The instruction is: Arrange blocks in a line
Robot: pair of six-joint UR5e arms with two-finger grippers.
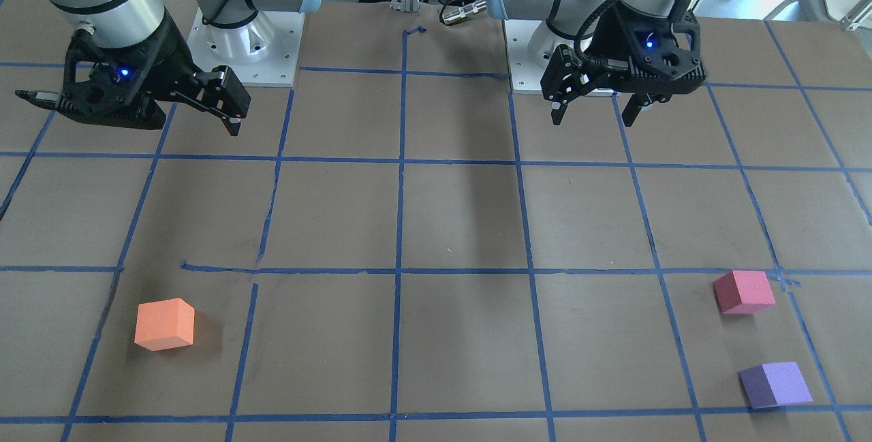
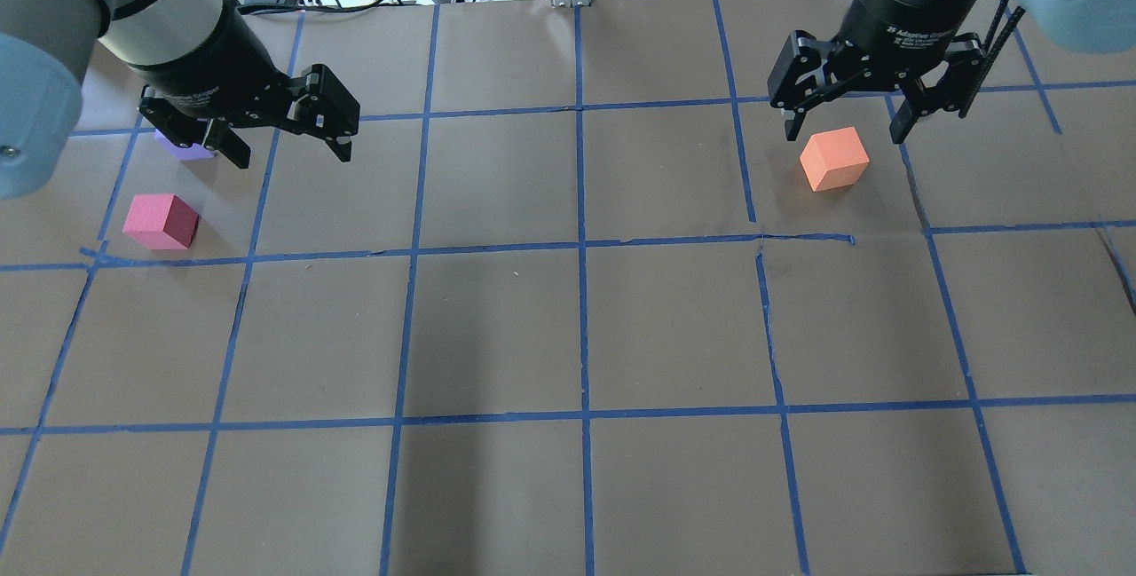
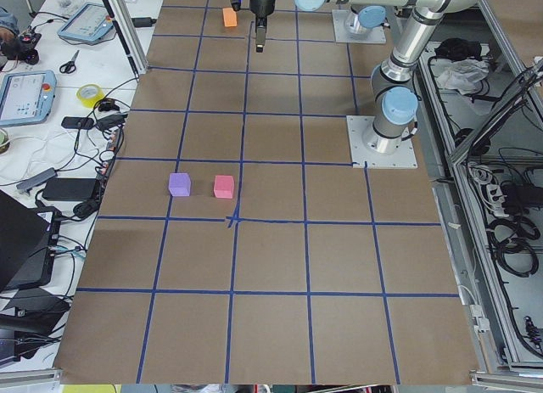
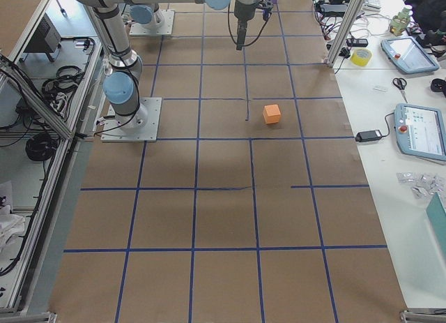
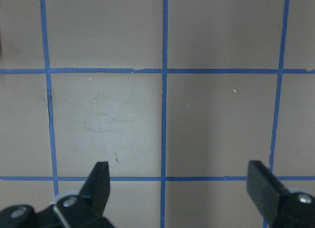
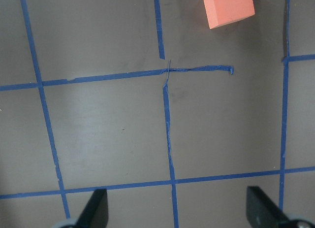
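Hovering above the table (image 1: pixel 463 340), both arms hang with nothing in hand. The left tool (image 2: pixel 291 154) has its fingers spread wide and empty, and the right tool (image 2: pixel 844 132) is just as wide and just as empty.

Take the pinkish-red block (image 1: pixel 744 292) as our marker. The purple block (image 1: pixel 776 384) sits just beside it, on the side away from the robot, with a small gap between them. The orange block (image 1: pixel 165 324) lies well apart from it, far across the table on the robot's right. No line yet, so I judge the task is barely begun.

The left tool hangs high near the pinkish-red block, though exactly where over the table I cannot tell. Its wrist view shows only taped grid.

Now, the dangers. That purple neighbour is the first one. A wide-open tool dropping on the pinkish-red block could catch the purple with an outer finger and shove it off. The orange block sits turned against the tape grid. Fingers closing on its corners instead of its flat faces may spin it or squirt it out. These look like light foam, so a hard squeeze could deform one, or it might cling to a pad on release and land crooked. And if both arms carry toward the middle together, they may crowd each other.
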